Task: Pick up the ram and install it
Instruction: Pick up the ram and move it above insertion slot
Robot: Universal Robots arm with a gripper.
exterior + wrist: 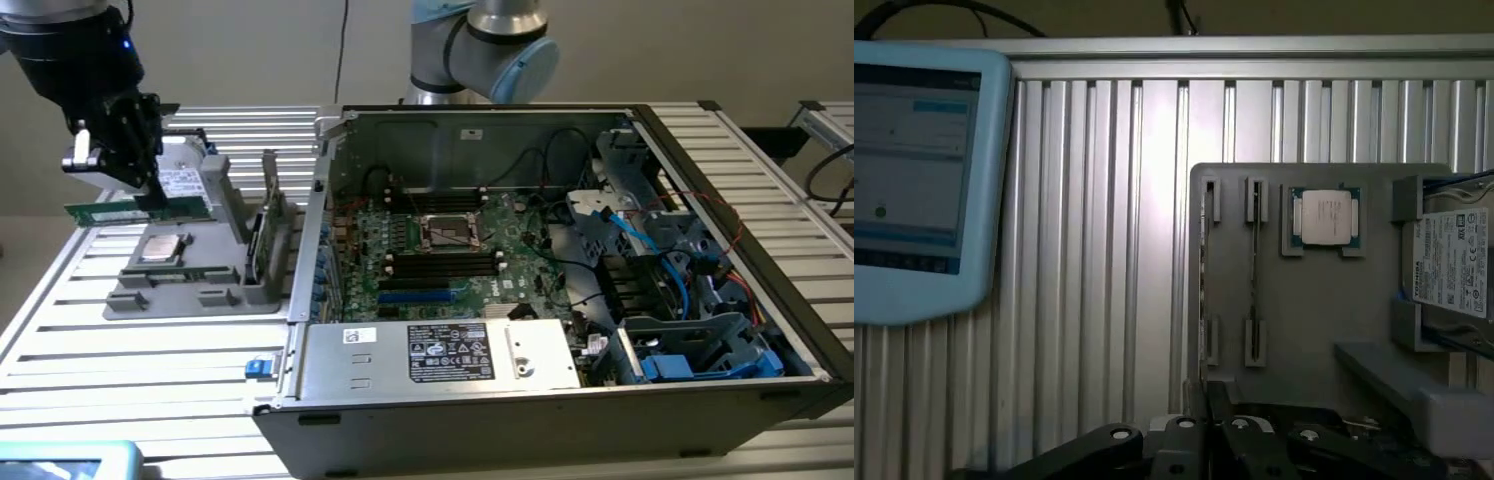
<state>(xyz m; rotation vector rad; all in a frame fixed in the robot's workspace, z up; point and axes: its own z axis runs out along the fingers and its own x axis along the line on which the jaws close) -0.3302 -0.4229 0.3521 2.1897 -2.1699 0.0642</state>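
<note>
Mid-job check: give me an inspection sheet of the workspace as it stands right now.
Surface: ribbed aluminium table carrying a grey parts tray and an open computer case.
Job's things: ram held level over the tray; motherboard exposed in the case.
Clutter: processor, hard drive and upright expansion card on the tray; tablet on the table.
Grippers: tool shut on the ram.
Cables: blue and black leads inside the case.
Surroundings: robot arm joint behind the case.
</note>
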